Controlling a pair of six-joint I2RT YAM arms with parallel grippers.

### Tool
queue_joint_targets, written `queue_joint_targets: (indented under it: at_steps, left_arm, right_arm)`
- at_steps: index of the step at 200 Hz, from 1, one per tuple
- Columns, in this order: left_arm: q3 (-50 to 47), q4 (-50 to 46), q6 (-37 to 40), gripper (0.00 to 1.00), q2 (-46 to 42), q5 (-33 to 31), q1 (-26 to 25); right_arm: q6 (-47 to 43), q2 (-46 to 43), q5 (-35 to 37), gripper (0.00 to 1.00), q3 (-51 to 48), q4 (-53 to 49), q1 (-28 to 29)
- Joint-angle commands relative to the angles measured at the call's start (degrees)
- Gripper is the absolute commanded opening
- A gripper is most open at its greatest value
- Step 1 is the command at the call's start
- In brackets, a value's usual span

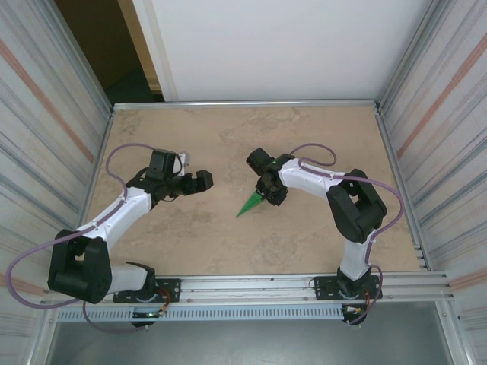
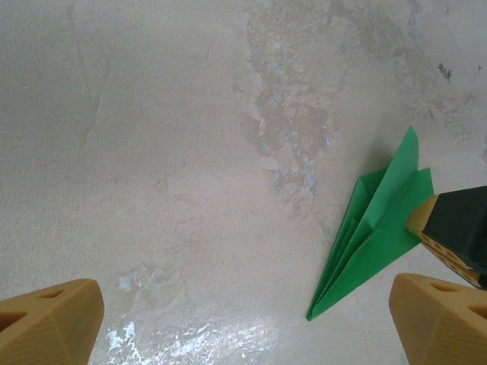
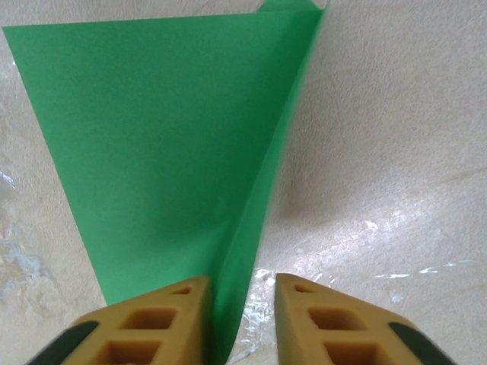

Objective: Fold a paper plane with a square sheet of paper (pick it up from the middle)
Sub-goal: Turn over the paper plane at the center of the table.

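Note:
The paper plane (image 1: 251,204) is a narrow bright green dart lying near the middle of the table, its nose pointing toward the near left. My right gripper (image 1: 268,196) is at its tail end. In the right wrist view the plane (image 3: 152,137) spreads one wing flat to the left. Its upright centre fold stands between my right gripper's (image 3: 240,285) fingers and rests against the left finger (image 3: 163,304), with a gap to the right one. My left gripper (image 1: 204,179) hovers wide open to the left of the plane (image 2: 377,236), holding nothing.
The beige mottled table (image 1: 228,137) has metal rails on all sides and striped walls left and right. The right arm's finger and black body (image 2: 456,224) show at the right edge of the left wrist view.

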Motion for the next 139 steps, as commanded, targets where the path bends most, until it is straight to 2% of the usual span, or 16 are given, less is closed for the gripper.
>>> queue_joint_targets:
  at_steps: [1, 19, 34, 62, 67, 84, 104, 139]
  left_arm:
    - [0.38, -0.21, 0.27, 0.97, 0.0, 1.03, 0.29]
    - [0.38, -0.28, -0.01, 0.97, 0.07, 0.5, 0.27]
    - [0.38, -0.45, -0.49, 0.97, -0.14, -0.1, 0.41]
    - [-0.74, 0.32, -2.28, 0.98, -1.56, -0.64, 1.93]
    - [-1.19, 0.7, -2.74, 0.97, -1.85, -0.64, 2.51]
    - [-3.03, 2.32, -4.95, 0.97, -2.72, 0.33, 4.73]
    - [-4.95, 4.38, -7.78, 0.97, -3.22, 1.71, 7.43]
    - [-6.68, 6.72, -10.72, 0.96, -3.92, 2.26, 8.6]
  right_arm:
    - [1.48, -0.59, 2.84, 0.19, -0.78, -0.37, -0.86]
    - [0.03, -1.47, 4.66, 0.07, -0.57, 0.31, -0.96]
    - [-2.02, -2.26, 6.52, 0.01, 0.4, 0.4, -0.62]
    - [-10.26, -3.66, 6.49, 0.0, 3.54, 2.17, -0.06]
    - [-13.91, -3.8, 5.71, 0.0, 4.18, 3.14, -0.01]
    - [-21.86, -4.04, 0.26, 0.0, 6.16, 7.21, 0.27]
    - [-28.93, -4.36, -9.68, 0.0, 5.98, 15.12, 0.39]
    - [-32.19, -3.06, -25.74, 0.0, 3.17, 26.5, -0.37]
